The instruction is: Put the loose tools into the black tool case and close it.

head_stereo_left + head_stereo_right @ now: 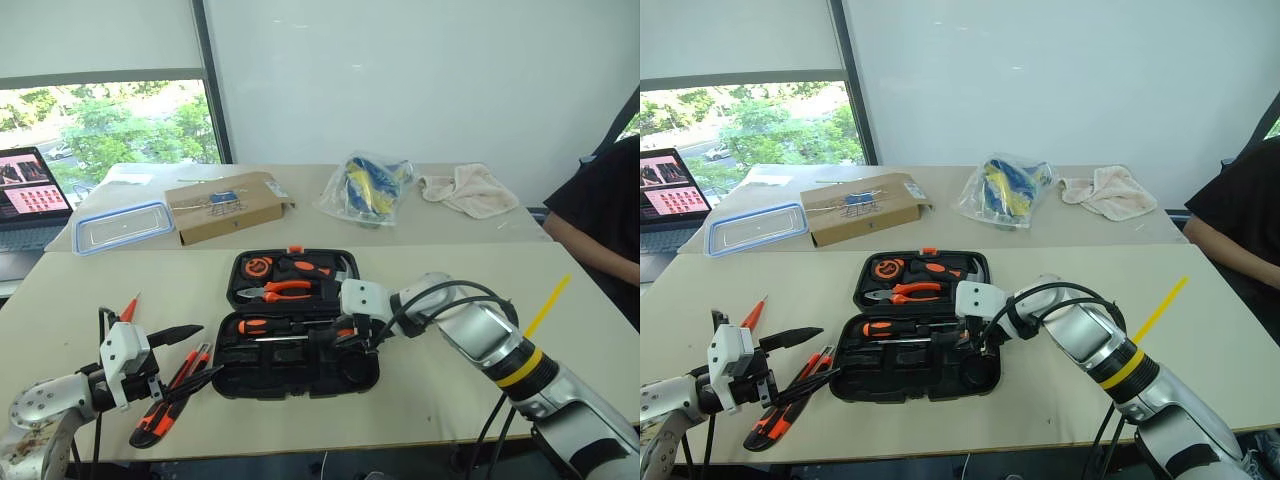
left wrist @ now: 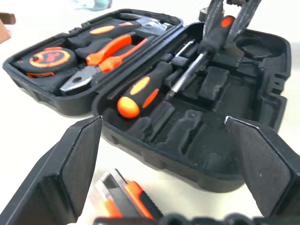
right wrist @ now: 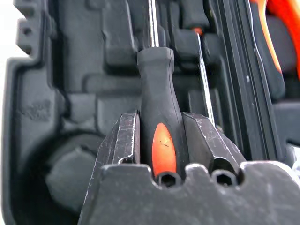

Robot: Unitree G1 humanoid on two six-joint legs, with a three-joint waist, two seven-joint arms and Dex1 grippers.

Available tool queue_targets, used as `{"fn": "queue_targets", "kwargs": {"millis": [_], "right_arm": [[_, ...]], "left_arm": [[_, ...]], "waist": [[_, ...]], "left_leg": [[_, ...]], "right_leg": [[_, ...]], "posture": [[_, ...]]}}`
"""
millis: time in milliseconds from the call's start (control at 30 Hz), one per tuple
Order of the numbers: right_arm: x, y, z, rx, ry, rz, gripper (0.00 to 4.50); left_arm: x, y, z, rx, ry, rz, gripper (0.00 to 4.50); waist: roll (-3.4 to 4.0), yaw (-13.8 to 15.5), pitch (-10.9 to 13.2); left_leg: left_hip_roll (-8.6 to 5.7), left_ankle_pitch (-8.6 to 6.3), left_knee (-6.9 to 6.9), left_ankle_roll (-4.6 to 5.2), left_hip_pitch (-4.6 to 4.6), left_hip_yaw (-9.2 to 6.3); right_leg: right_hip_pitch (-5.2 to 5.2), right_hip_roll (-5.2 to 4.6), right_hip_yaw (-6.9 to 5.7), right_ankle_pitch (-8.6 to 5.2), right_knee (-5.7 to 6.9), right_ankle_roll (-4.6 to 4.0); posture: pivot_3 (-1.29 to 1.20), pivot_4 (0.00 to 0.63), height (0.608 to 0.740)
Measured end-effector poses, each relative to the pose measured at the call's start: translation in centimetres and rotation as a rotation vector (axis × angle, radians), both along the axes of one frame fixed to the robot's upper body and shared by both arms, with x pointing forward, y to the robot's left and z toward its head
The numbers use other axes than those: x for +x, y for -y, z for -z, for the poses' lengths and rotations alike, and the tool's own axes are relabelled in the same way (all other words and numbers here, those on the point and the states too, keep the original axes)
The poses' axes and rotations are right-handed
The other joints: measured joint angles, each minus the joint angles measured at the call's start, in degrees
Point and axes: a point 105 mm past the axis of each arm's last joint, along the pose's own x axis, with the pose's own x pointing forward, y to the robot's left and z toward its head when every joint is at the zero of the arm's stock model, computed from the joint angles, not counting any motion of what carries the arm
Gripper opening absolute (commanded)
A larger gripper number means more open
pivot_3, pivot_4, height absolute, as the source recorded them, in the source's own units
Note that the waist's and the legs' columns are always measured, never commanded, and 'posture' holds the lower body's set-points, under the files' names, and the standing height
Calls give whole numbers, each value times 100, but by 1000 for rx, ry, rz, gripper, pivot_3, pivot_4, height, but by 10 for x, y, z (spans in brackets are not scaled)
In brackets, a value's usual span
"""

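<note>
Seating a screwdriver (image 3: 161, 117) in the black tool case (image 1: 300, 375)

Clenched by right gripper (image 3: 161, 140) over the case's moulded slots for placement; left gripper (image 1: 165, 362) gaping beside case, above utility knife (image 1: 165, 410).

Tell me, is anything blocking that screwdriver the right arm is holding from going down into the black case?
Nothing visible blocks it. The right end effector grips the screwdriver by its handle directly over the open black tool case. Another screwdriver already lies in the next slot, beside it rather than under it.
</note>
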Motion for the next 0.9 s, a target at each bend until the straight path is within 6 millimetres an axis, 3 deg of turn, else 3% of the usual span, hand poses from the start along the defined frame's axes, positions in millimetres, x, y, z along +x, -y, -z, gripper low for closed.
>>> {"fn": "queue_targets", "kwargs": {"millis": [367,900], "right_arm": [[15,-13,3,14,-31,20,1039],[20,-4,4,-45,-75,33,1039]], "left_arm": [[-4,1,1,3,-8,-3,4500],[-2,1,0,4,1,-11,4500]], "waist": [[1,-26,0],[1,44,0]], "left_leg": [[6,16,6,-29,20,-3],[7,17,9,-29,18,-15]], "right_leg": [[11,0,1,-3,9,-14],[12,-13,0,-1,11,-18]], "posture": [[0,150,740],[0,150,740]]}}
